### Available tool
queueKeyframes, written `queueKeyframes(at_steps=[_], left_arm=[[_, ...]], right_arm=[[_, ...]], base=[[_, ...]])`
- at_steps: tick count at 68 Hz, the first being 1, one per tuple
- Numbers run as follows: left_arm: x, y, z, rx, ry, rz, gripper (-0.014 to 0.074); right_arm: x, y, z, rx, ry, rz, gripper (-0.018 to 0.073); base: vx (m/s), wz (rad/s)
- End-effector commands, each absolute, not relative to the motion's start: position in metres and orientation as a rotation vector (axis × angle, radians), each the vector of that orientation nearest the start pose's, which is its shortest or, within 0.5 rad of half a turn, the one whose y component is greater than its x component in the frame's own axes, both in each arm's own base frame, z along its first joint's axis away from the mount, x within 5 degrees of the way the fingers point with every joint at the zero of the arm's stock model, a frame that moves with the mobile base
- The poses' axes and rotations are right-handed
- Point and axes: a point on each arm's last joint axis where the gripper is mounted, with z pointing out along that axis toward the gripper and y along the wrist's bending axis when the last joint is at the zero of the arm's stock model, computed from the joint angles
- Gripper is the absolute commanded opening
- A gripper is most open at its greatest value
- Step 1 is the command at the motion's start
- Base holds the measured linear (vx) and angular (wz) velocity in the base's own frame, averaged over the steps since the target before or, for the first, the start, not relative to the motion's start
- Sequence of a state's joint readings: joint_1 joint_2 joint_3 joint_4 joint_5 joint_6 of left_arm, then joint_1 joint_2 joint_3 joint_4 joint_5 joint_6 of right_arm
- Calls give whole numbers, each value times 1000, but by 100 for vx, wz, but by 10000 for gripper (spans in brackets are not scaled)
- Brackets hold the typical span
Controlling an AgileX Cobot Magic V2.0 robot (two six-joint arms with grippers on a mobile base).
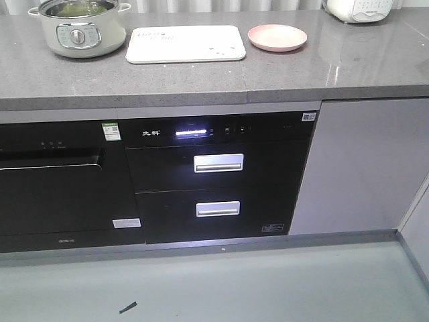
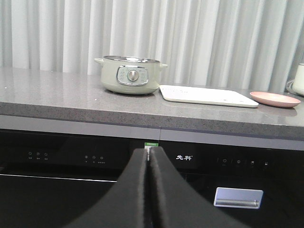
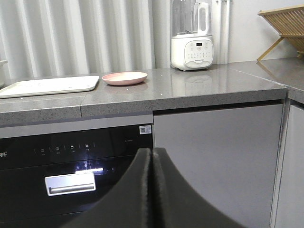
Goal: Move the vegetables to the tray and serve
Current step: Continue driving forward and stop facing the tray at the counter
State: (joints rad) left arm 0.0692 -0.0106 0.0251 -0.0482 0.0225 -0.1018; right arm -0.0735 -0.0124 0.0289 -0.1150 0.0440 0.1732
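Green vegetables (image 1: 79, 9) lie inside a pale green electric pot (image 1: 79, 28) at the counter's back left. The cream-white tray (image 1: 186, 44) lies flat beside the pot, to its right, with nothing on it. In the left wrist view the pot (image 2: 130, 76) and tray (image 2: 206, 95) sit above and beyond my left gripper (image 2: 150, 151), which is shut on nothing, low in front of the black oven panel. My right gripper (image 3: 152, 151) is also shut and empty, below counter height, with the tray (image 3: 47, 86) up to its left. Neither gripper shows in the front view.
A round pink plate (image 1: 277, 37) sits right of the tray. A white blender appliance (image 3: 192, 42) stands farther right, and a wooden rack (image 3: 285, 23) in the corner. Black built-in appliances with silver drawer handles (image 1: 218, 162) fill the cabinet front under the grey counter (image 1: 281, 74).
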Motion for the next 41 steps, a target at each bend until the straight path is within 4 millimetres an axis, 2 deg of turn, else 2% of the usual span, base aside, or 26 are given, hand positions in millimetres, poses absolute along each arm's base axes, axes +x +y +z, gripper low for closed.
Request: queueKeyframes(at_steps=[1,41], left_arm=[[57,4,206,-166,1456,-75,-7],[57,4,206,-166,1456,-75,-7]], right_arm=[[56,-4,204,93,1478,-23,-4],[56,-4,204,93,1478,-23,-4]], base=[[9,-1],[9,0]])
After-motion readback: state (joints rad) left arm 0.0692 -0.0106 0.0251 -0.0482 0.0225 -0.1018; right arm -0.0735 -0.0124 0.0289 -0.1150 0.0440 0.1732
